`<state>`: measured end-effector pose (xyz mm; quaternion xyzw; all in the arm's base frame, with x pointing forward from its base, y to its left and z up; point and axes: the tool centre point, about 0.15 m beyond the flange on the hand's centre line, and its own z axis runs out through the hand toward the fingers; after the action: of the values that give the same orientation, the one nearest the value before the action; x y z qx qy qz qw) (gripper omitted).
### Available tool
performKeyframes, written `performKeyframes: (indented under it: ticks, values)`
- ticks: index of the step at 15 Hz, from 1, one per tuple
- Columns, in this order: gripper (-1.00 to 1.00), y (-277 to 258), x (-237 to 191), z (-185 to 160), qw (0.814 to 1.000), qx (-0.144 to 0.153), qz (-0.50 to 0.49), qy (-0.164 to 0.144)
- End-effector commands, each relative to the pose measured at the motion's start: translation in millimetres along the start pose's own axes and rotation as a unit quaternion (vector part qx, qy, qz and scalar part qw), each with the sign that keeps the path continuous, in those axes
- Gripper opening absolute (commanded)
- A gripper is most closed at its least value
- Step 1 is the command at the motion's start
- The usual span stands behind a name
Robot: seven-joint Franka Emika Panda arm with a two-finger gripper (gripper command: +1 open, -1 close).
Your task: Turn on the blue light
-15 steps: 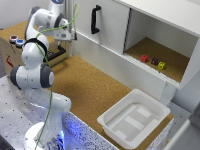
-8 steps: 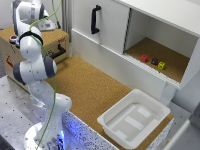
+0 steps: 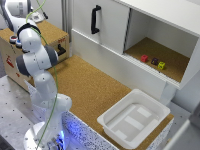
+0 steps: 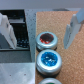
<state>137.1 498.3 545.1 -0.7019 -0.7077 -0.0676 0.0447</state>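
Arm shifted above wooden box (image 3: 47, 37). Fingers (image 4: 73, 27) spread, hovering above red button (image 4: 46, 39), beside blue light (image 4: 50, 60). Step: aligning. Next: shift over blue, press down.

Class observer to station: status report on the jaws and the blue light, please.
Gripper jaws open, holding nothing. Small round blue push-button light below, untouched, beside red-capped round button. Nothing in the way.

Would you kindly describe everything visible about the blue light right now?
The blue light is a round button with a speckled blue cap in a pale, metallic-looking ring. It sits on a brown surface between the red-capped button and another barely visible one. Nothing touches it; the gripper hovers open nearer the red one. Whether it is lit is unclear.
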Motion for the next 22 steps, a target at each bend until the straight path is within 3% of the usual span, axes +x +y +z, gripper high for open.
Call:
performKeyframes:
  ticks: [1, 10, 12, 16, 20, 22]
  values:
    - [-1.00, 7.3, 15.5, 13.5, 0.999, 0.005, -0.017, -0.027]
    - [-1.00, 21.9, 22.9, 64.1, 0.999, 0.011, -0.024, -0.048]
    - [-1.00, 23.0, 20.1, 78.8, 0.998, 0.034, -0.013, -0.044]
    - [-1.00, 19.4, 22.8, 99.8, 0.998, 0.045, -0.015, -0.049]
    - [-1.00, 28.4, 29.6, 116.1, 0.997, 0.038, -0.012, -0.064]
    - [-1.00, 33.3, 26.7, 99.5, 0.998, 0.025, 0.001, -0.061]
